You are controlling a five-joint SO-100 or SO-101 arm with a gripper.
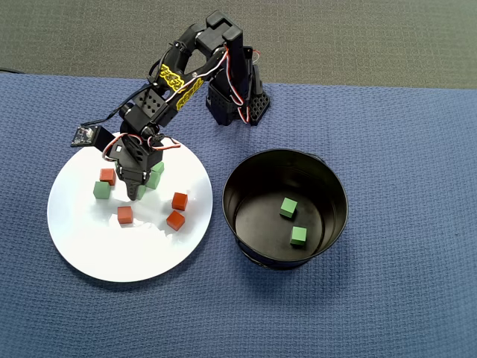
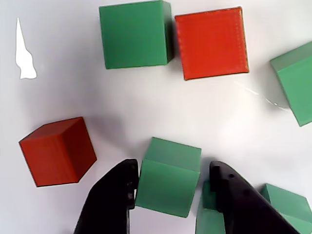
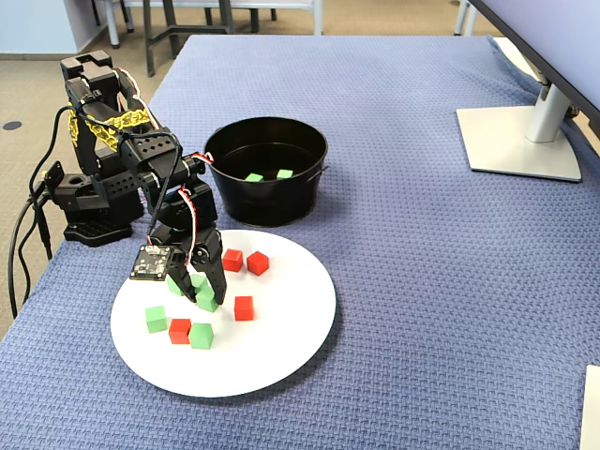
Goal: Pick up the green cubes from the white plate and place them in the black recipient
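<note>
The end effector (image 2: 170,183) is down on the white plate (image 1: 112,253), its fingers apart around one green cube (image 2: 168,180). Two green cubes (image 1: 288,207) lie in the black pot (image 1: 246,224).

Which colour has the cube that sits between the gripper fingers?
Green cube, clearest in the wrist view, between the gripper's black fingers.

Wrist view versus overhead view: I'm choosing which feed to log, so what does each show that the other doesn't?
Only the wrist view shows up close the gripper fingers flanking a green cube, open, with slight gaps. Only the overhead view shows the black recipient holding two green cubes, plus the arm. Both show the white plate with red cubes.
</note>
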